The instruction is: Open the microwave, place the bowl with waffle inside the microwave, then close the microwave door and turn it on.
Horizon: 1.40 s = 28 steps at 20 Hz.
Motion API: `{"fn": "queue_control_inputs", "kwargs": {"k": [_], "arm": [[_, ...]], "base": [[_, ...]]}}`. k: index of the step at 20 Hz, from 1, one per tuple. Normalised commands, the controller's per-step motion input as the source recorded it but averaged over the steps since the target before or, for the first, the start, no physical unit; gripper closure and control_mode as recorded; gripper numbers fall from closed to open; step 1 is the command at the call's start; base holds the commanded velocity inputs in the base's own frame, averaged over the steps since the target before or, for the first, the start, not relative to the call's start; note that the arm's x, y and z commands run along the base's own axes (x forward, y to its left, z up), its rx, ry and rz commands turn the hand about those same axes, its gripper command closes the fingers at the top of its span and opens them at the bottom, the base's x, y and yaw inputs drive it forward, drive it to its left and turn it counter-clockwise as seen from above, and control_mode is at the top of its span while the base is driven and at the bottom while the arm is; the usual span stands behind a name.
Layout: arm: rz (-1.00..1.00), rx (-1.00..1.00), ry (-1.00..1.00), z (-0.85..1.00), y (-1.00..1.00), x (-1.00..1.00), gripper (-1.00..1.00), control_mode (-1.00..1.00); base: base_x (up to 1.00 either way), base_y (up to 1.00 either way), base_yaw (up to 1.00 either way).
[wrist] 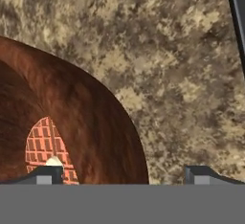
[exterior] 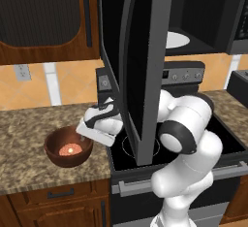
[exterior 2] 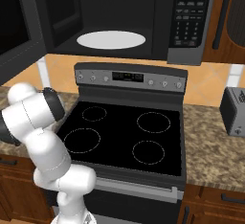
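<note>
The robot's white arm (exterior: 186,138) rises in front of the stove (exterior 2: 125,137) and reaches to its left, low over the speckled stone counter (exterior: 24,134). Its gripper (wrist: 123,175) hangs just above the right rim of the bowl (exterior: 68,147); in the hand view one finger tip (wrist: 45,174) sits over the inside of the bowl and the other over the bare counter, with the bowl's wall between them, so the claw is spread wide and grips nothing. The reddish-brown bowl stands on the counter near its front edge, close to the left edge of the stove. The waffle (exterior: 69,149) lies flat in the bottom of the bowl, orange-pink with a pale centre. Below the counter are wooden drawers (exterior: 53,194) with dark handles. Farther back, the stove's control panel (exterior 2: 130,77) runs along the tiled wall. Above it the microwave (exterior 2: 143,17) is mounted, and the microwave door (exterior: 140,61) is swung out toward the camera, hinged at the left, so the dark cavity with its white round plate (exterior 2: 111,39) lies open. A dark wooden cabinet (exterior: 46,20) hangs to the left of the microwave, and a grey toaster (exterior 2: 234,110) sits on the counter at the right of the stove, near the wall.
</note>
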Motion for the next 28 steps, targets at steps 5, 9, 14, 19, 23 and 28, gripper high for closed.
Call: {"fn": "queue_control_inputs", "kwargs": {"k": [5,9,14,19,23,28], "arm": [[0.0,-0.06,0.0,-0.28,0.29,0.0,1.0,-1.0],[0.0,0.0,0.0,-0.38,0.06,0.0,1.0,-1.0],[0.0,0.07,0.0,-0.45,-0.15,0.0,1.0,-1.0],[-0.02,0.18,-0.05,-0.14,-0.57,-0.18,1.0,-1.0],[-0.05,0.23,-0.17,0.08,-0.86,-0.61,1.0,-1.0],[-0.03,0.07,-0.12,0.5,-0.81,-0.9,1.0,-1.0]], "base": [[0.0,0.0,0.0],[0.0,0.0,0.0],[0.0,0.0,0.0],[0.0,0.0,0.0],[0.0,0.0,0.0],[0.0,0.0,0.0]]}}
